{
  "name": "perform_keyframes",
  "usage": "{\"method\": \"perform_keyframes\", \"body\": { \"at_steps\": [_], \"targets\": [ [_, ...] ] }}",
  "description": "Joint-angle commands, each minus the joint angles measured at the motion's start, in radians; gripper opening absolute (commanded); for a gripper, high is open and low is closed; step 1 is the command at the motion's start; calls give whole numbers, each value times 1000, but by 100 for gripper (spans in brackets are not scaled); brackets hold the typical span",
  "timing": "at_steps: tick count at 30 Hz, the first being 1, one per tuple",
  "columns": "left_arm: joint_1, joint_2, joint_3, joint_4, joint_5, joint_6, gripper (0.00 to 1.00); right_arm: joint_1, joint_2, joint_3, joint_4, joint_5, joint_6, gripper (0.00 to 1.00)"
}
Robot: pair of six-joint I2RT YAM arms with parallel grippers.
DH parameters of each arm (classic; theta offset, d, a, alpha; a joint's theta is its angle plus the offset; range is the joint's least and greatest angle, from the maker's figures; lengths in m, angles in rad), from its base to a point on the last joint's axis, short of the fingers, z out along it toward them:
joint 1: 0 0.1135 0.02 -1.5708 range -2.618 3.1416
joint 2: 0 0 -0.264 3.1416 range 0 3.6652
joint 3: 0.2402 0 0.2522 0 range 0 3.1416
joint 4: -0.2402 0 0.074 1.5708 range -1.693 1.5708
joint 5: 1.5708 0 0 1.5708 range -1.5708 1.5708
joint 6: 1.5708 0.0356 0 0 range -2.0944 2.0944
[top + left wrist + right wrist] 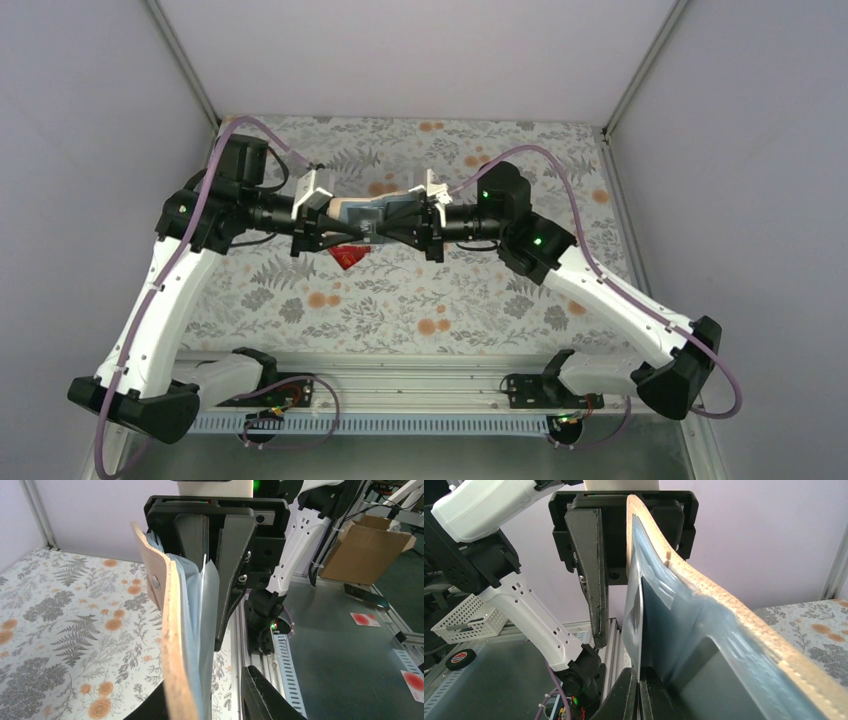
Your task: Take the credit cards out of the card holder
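The card holder (372, 214), tan outside and pale blue-grey inside, hangs spread above the table between my two grippers. In the left wrist view its tan edge (172, 645) stands beside one finger of my left gripper (210, 706). The other finger (267, 695) stands apart from the holder, so the jaws are open. My right gripper (640, 695) is shut on a thin pale inner panel (634, 615) of the holder (724, 630). One red credit card (347, 257) lies on the floral cloth just below the holder. From above, the left gripper (322, 226) and right gripper (428, 224) face each other.
The floral cloth (400, 300) covers the table, with grey walls close on three sides. Off the table are a cardboard box (370, 550), a white basket (459, 625) and a tape roll (461, 657). Two pale cards with red spots (363, 619) lie on the grey floor.
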Motion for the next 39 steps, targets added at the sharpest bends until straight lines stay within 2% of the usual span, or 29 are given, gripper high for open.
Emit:
{"method": "perform_keyframes", "body": {
  "at_steps": [1,7,8,12,13,15,19,26,29,31,35,37,39],
  "targets": [
    [1,-21,14,-37,36,59,26,-15,-46,7,-34,38,-30,4],
    [2,-23,17,-63,44,89,26,-23,-56,12,-58,24,-50,4],
    [2,-21,17,-64,45,89,24,-23,-56,13,-59,23,-52,4],
    [4,-17,19,-65,53,90,3,-27,-52,18,-70,-5,-67,4],
    [4,-17,21,-65,53,90,3,-28,-50,23,-80,-10,-73,4],
    [4,-18,20,-69,56,93,2,-30,-51,29,-98,-12,-83,4],
    [11,-20,28,-77,74,106,2,-35,-62,11,-109,-27,-96,19],
    [15,-25,34,-107,101,144,2,-66,-80,-34,-79,16,-75,16],
    [17,-20,32,-98,99,133,2,-66,-66,-27,-61,-14,-68,16],
    [16,-19,33,-93,98,128,2,-65,-66,-28,-49,-52,-71,20],
    [19,-17,30,-84,95,117,2,-65,-83,-47,-70,-135,-128,36],
    [21,-18,29,-82,95,116,2,-65,-99,-56,-85,-129,-145,38],
    [21,-20,26,-82,95,118,2,-65,-99,-52,-78,-110,-130,35]
  ]
}}
